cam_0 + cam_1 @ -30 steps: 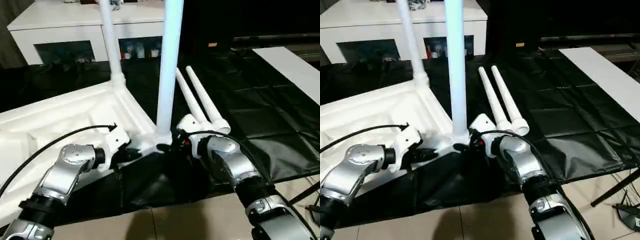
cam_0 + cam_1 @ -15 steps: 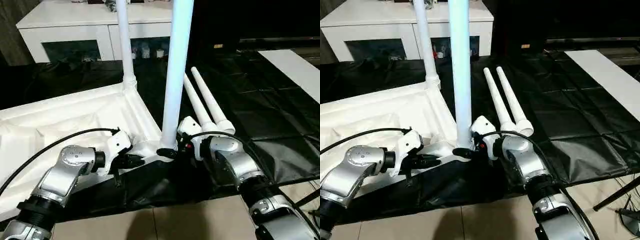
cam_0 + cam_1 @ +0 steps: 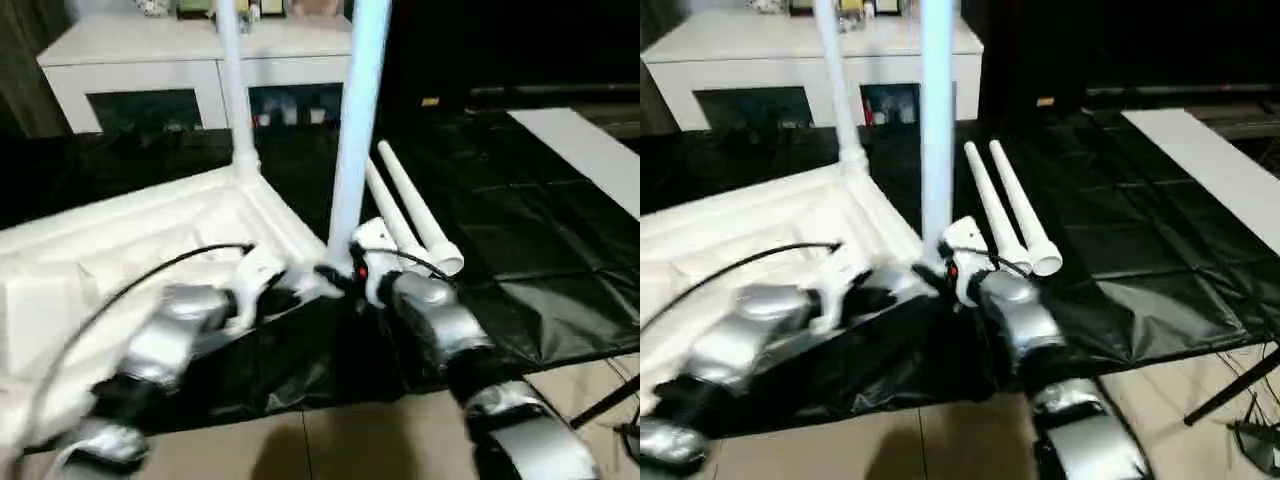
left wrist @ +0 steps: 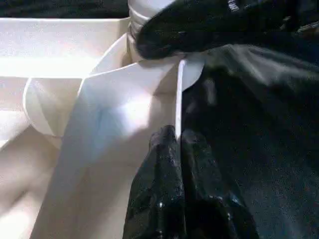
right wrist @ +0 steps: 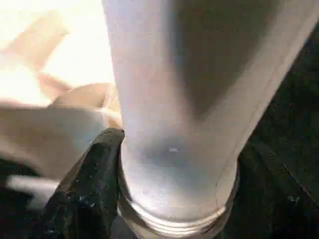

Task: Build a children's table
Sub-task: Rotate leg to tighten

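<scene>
Leg [image 5: 174, 114] upright between right gripper [image 3: 340, 275] fingers | left gripper [image 4: 174, 144] pressed together at tabletop [image 3: 130, 235] edge

White cabinet [image 3: 140, 70] with dark glass doors, black sheet on the work table, flat white board [image 3: 590, 150] at right.
</scene>
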{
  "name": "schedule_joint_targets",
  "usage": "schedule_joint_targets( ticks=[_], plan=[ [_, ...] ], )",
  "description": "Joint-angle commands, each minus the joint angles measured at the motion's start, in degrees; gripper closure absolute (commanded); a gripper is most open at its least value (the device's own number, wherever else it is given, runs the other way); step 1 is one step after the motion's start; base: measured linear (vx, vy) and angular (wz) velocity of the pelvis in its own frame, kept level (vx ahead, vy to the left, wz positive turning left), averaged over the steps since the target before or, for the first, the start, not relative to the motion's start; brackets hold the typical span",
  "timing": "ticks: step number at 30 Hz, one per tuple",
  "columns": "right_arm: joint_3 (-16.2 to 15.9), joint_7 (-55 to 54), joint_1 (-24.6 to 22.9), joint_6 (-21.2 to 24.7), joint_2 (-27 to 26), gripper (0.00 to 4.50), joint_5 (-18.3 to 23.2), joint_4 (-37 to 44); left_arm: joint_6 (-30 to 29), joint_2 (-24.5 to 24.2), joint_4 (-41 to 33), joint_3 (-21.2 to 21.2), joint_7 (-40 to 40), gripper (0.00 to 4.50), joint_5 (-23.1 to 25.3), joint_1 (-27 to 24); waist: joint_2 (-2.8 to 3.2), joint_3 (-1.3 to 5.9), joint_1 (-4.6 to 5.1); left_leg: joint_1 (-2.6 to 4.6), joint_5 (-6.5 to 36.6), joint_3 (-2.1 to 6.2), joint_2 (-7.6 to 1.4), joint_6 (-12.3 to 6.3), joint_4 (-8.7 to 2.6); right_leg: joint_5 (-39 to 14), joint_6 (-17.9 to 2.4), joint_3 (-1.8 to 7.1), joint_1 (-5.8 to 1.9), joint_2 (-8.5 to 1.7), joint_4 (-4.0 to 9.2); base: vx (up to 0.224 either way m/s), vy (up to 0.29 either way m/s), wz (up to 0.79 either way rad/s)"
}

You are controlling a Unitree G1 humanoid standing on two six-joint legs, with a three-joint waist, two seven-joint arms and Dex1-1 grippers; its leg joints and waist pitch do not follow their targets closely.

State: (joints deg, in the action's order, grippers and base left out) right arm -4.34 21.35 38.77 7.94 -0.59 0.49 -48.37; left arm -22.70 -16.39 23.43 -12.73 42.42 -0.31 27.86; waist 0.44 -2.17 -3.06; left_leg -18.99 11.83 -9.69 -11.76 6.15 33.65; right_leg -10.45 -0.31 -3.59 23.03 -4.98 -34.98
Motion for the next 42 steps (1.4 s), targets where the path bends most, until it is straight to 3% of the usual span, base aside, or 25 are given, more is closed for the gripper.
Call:
schedule_joint_targets(
  ticks=[1, 2, 5, 8, 9, 11, 12, 14, 17, 19, 21, 23, 24, 25, 26, 28, 29, 31, 33, 34, 35, 36, 38, 39, 42],
  plan=[
    [1.36, -5.43, -0.36, 2.87, -2.59, 1.8, 1.59, -3.14, -0.76, 1.83, 4.73, 2.96, -10.1, 4.5, 0.63, 1.2, -0.06, 2.41, 0.21, 0.41, 18.22, -0.02, -0.44, 0.9, -4.61, -25.95, -7.51, 2.32, -1.31, -2.48, 5.71, 0.0, 0.0, 0.0],
    [4.84, -13.19, 1.45, 2.75, -6.27, 1.8, 4.44, -6.19, -0.3, 5.1, 8.29, 4.19, -16.03, 4.5, 0.99, 3.82, -0.01, 2.46, 0.23, 0.31, 17.94, -0.07, -0.39, 0.74, -4.64, -24.7, -7.63, 2.24, -1.34, -2.4, 5.57, 0.0, 0.0, 0.0],
    [6.71, -18.05, 3.41, 1.04, -8.94, 1.8, 4.84, -9.24, 1.0, 7.65, 11.74, 4.97, -20.05, 4.5, 1.9, 6.1, 0.02, 2.57, 0.09, 0.05, 17.58, -0.14, -0.34, 0.34, -4.63, -23.22, -7.36, 2.14, -1.35, -2.47, 5.57, 0.0, 0.0, 0.0],
    [6.19, -17.92, 3.92, -0.27, -9.48, 1.8, 3.87, -9.85, 1.47, 8.27, 12.54, 4.85, -20.28, 4.5, 2.11, 6.65, -0.11, 2.72, -0.04, -0.36, 16.82, -0.09, -0.31, -0.22, -4.65, -21.98, -7.15, 2.09, -1.67, -2.54, 5.39, 0.0, 0.0, 0.0],
    [5.43, -17.24, 3.89, -1.3, -9.35, 1.24, 3.03, -9.62, 1.6, 8.26, 12.48, 4.65, -19.89, 4.5, 2.17, 6.65, -0.14, 2.7, -0.09, -0.76, 15.85, -0.03, -0.39, -0.56, -4.76, -20.88, -7.2, 2.08, -1.9, -2.6, 5.24, 0.0, 0.0, 0.0],
    [5.05, -12.42, 2.72, -3.19, -8.47, 1.1, 2.97, -6.82, 2.52, 7.22, 11.87, 3.95, -18.28, 4.5, 2.69, 5.87, 0.0, 2.84, -0.17, -0.75, 15.07, -0.09, -0.48, -0.88, -4.67, -19.8, -7.47, 2.09, -1.85, -2.61, 5.16, 0.0, 0.0, 0.0],
    [5.05, -12.42, 2.72, -3.19, -8.47, 1.04, 2.97, -6.82, 2.52, 7.22, 11.87, 3.95, -18.28, 4.5, 2.69, 5.87, -0.09, 2.88, -0.11, -1.0, 14.94, -0.16, -0.38, -1.27, -4.6, -18.94, -7.44, 2.1, -2.03, -2.52, 5.12, 0.0, 0.0, 0.0],
    [5.18, -11.96, 2.43, -3.6, -7.94, 0.75, 2.75, -5.96, 3.38, 6.89, 12.41, 3.75, -18.15, 4.5, 2.92, 5.84, -0.12, 3.05, 0.8, -2.47, 11.76, 0.46, -0.31, -1.46, -4.84, -15.95, -7.57, 1.83, -3.33, -2.67, 4.4, 0.0, 0.0, 0.0],
    [3.27, -12.47, 0.92, -4.71, -5.73, 0.57, 0.54, -2.07, 7.57, 6.6, 14.02, 3.33, -17.08, 4.5, 3.26, 6.41, -0.23, 3.37, 0.75, -1.33, 8.41, -0.12, -0.43, -2.69, -4.08, -9.77, -10.59, 2.02, -2.51, -2.61, 4.16, 0.0, 0.0, 0.0],
    [2.24, -11.76, -1.08, -4.34, -4.01, 0.57, -0.2, 2.54, 13.12, 6.84, 16.54, 3.48, -18.34, 4.5, 3.75, 7.74, -0.2, 3.76, 0.19, -1.48, 3.28, -0.24, -0.35, -4.5, -3.55, -2.06, -12.23, 2.02, -2.84, -2.36, 3.26, 0.0, 0.0, 0.0],
    [2.1, -10.76, -2.04, -3.76, -3.5, 0.57, -0.17, 4.44, 15.63, 7.22, 18.09, 4.27, -19.26, 4.5, 3.39, 8.51, -0.14, 3.75, -0.03, -1.72, 1.4, -0.31, -0.29, -5.97, -3.39, 1.41, -13.18, 1.94, -2.92, -2.29, 2.97, 0.0, 0.0, 0.0],
    [1.5, -9.01, -4.25, -2.8, -2.7, 0.57, -0.36, 7.9, 19.76, 7.12, 20.29, 4.34, -19.92, 4.5, 3.85, 10.1, -0.29, 3.6, -0.29, -1.69, 2.52, -0.39, -0.26, -6.66, -3.45, 0.17, -13.26, 1.94, -2.91, -2.33, 3.22, 0.0, 0.0, 0.0],
    [1.06, -8.35, -5.1, -2.63, -2.39, 0.53, -0.64, 9.09, 20.83, 7.14, 20.69, 4.9, -20.04, 4.22, 3.52, 10.72, 0.27, 3.49, -0.53, -1.48, 3.33, -0.43, -0.31, -6.45, -3.48, -0.85, -12.94, 2.0, -2.77, -2.38, 3.4, 0.0, 0.0, 0.0],
    [0.34, -7.66, -6.13, -2.59, -2.06, 0.51, -1.02, 10.46, 21.87, 7.16, 20.71, 6.27, -20.52, 3.95, 2.73, 11.53, -0.06, 3.45, -0.52, -1.47, 4.81, -0.42, -0.45, -5.89, -3.62, -2.28, -12.59, 2.05, -2.86, -2.46, 3.52, 0.0, 0.0, 0.0],
    [-0.04, -7.49, -6.57, -2.58, -1.99, 0.51, -1.16, 10.99, 21.95, 7.16, 20.24, 7.5, -20.6, 3.95, 1.84, 11.88, 0.37, 3.58, -0.65, -1.35, 6.18, -0.26, -0.7, -4.48, -3.79, -3.47, -12.92, 2.09, -2.82, -2.76, 3.44, 0.0, 0.0, 0.0],
    [-0.35, -7.64, -7.01, -2.32, -2.04, 0.51, -1.14, 11.57, 22.19, 6.73, 19.41, 8.1, -20.26, 3.95, 1.39, 12.1, 0.2, 3.5, -0.47, -1.29, 6.86, -0.34, -0.73, -3.7, -3.84, -3.06, -13.49, 2.06, -2.66, -2.58, 3.43, 0.0, 0.0, 0.0],
    [-0.94, -7.95, -7.44, -1.74, -2.53, 0.51, -1.07, 12.14, 21.36, 4.66, 16.66, 8.82, -20.84, 3.76, 1.61, 11.84, -0.17, 3.38, -0.38, -1.4, 7.73, -0.31, -0.76, -3.24, -3.97, -3.24, -13.61, 2.01, -2.8, -2.56, 3.43, 0.0, 0.0, 0.0],
    [-1.31, -7.95, -7.48, -1.64, -2.65, 0.51, -1.19, 12.21, 20.44, 3.47, 15.17, 9.05, -21.23, 3.52, 1.96, 11.4, -0.16, 3.22, -0.25, -1.79, 7.85, -0.07, -0.88, -2.93, -4.18, -4.59, -13.14, 1.95, -3.0, -2.76, 3.26, 0.0, 0.0, 0.0],
    [-2.01, -7.45, -7.63, -1.28, -2.81, 0.51, -1.68, 12.69, 17.72, 0.91, 12.05, 9.74, -20.67, 3.52, 2.07, 9.9, -0.6, 3.27, -0.07, -1.48, 6.37, -0.24, -0.86, -2.72, -3.98, -3.69, -12.99, 2.06, -2.79, -2.63, 3.15, 0.0, 0.0, 0.0],
    [-2.1, -7.3, -7.65, -1.19, -2.87, 0.51, -1.71, 12.77, 16.74, 0.21, 11.09, 9.89, -20.26, 3.35, 2.11, 9.35, -0.45, 3.3, -0.13, -1.47, 5.69, -0.21, -0.93, -2.7, -3.93, -2.84, -13.19, 2.1, -2.83, -2.73, 2.9, 0.0, 0.0, 0.0],
    [-2.38, -6.78, -7.67, -0.63, -3.0, 0.51, -1.77, 13.09, 12.05, -2.56, 6.41, 11.05, -18.24, 3.35, 1.68, 6.63, -0.82, 3.27, -0.09, -1.36, 4.55, -0.38, -0.95, -3.09, -3.85, -1.63, -13.56, 2.12, -2.7, -2.64, 2.8, 0.0, 0.0, 0.0],
    [-2.55, -6.59, -7.68, -0.38, -2.98, 0.51, -1.75, 13.24, 10.21, -3.52, 4.57, 11.69, -17.42, 3.18, 1.28, 5.5, -0.64, 3.31, -0.17, -1.5, 3.85, -0.26, -1.07, -3.13, -3.84, -0.91, -13.95, 2.14, -2.89, -2.88, 2.46, 0.0, 0.0, 0.0],
    [-3.77, -4.95, -7.18, 0.16, -2.62, 0.51, -2.12, 12.61, 1.48, -10.68, -3.72, 13.1, -12.05, 3.05, 1.1, -0.71, -0.79, 3.19, 0.23, -1.35, 2.41, -0.48, -1.0, -3.66, -3.83, -0.08, -14.69, 2.07, -2.44, -2.52, 2.34, 0.0, 0.0, 0.0],
    [-3.77, -4.95, -7.18, 0.16, -2.62, 0.51, -2.12, 12.61, 1.48, -10.68, -3.72, 13.1, -12.05, 3.05, 1.1, -0.71, -0.53, 3.22, 0.27, -1.22, 2.45, -0.44, -1.01, -3.55, -3.79, 0.07, -14.7, 2.08, -2.38, -2.5, 2.21, 0.0, 0.0, 0.0],
    [-4.86, -3.55, -6.81, 0.29, -2.35, 0.51, -2.55, 11.9, -5.73, -19.04, -9.86, 17.09, -10.8, 2.77, 1.82, -6.37, -0.56, 3.02, 0.37, -1.0, 3.45, -0.54, -0.96, -3.07, -3.89, 0.56, -14.86, 2.09, -2.08, -2.15, 2.17, 0.0, 0.0, 0.0]
  ],
)
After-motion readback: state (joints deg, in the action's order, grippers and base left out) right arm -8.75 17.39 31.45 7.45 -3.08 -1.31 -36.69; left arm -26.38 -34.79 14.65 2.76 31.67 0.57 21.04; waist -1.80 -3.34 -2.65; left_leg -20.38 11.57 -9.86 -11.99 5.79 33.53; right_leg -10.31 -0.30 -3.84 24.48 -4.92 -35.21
